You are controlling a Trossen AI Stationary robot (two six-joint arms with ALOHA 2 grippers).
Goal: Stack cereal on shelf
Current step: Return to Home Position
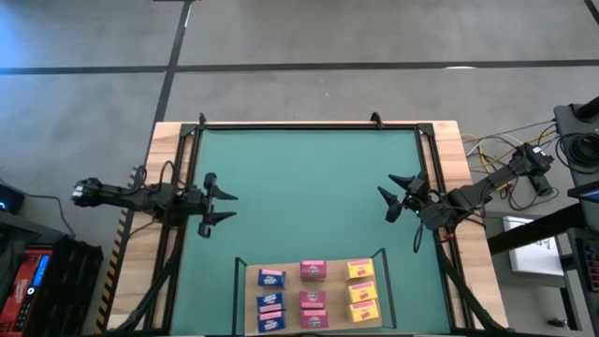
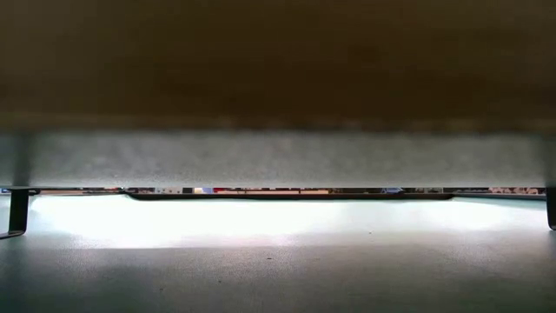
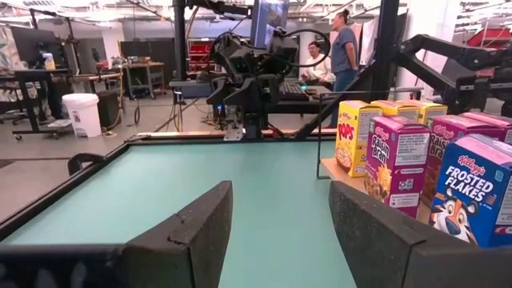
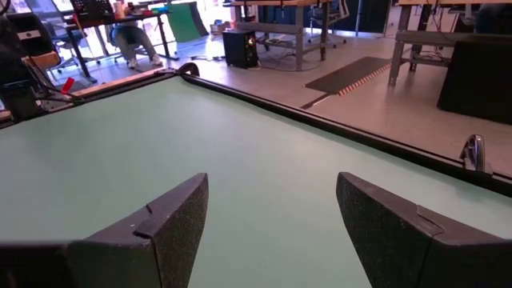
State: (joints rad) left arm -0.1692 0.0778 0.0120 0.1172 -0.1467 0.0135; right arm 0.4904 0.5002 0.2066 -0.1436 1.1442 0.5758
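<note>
When viewed from straight above: nine small rectangular cardboard cereal boxes (image 1: 313, 299) counted on the flat light-wood shelf (image 1: 290, 288) with thin dark corner posts, set at one edge of the large green mat (image 1: 309, 178) covering the wooden worktop (image 1: 167, 150). Sorted by colour into three columns: blue boxes (image 1: 270, 301) on the left arm's side, pink boxes (image 1: 313, 271) in the middle, yellow boxes (image 1: 361, 291) on the right arm's side. Grouped so, probably to keep each kind together. None loose on the mat. Judged complete as to stacking, with only the parking of the arms to do. Left hand (image 1: 232, 207) over the mat's left margin, arm stretched level and pointing inward, well apart from the shelf. Right hand (image 1: 386, 195) over the right margin, arm angled in from the right, likewise clear of the boxes. Both empty, fingers spread.

Low view: blocked above by a dark brown slab, only a strip of mat below it. No hand, no box visible.

Left wrist view: fingers (image 3: 200, 232) wide apart, nothing between. Off to one side, upright on the board: blue Frosted Flakes nearest, then pink Raisin Bran, then yellow Pops. People (image 3: 340, 44) beyond the worktop, far from either hand.

Right wrist view: fingers (image 4: 172, 220) parted over bare mat, gripping nothing. No cereal in sight.
</note>
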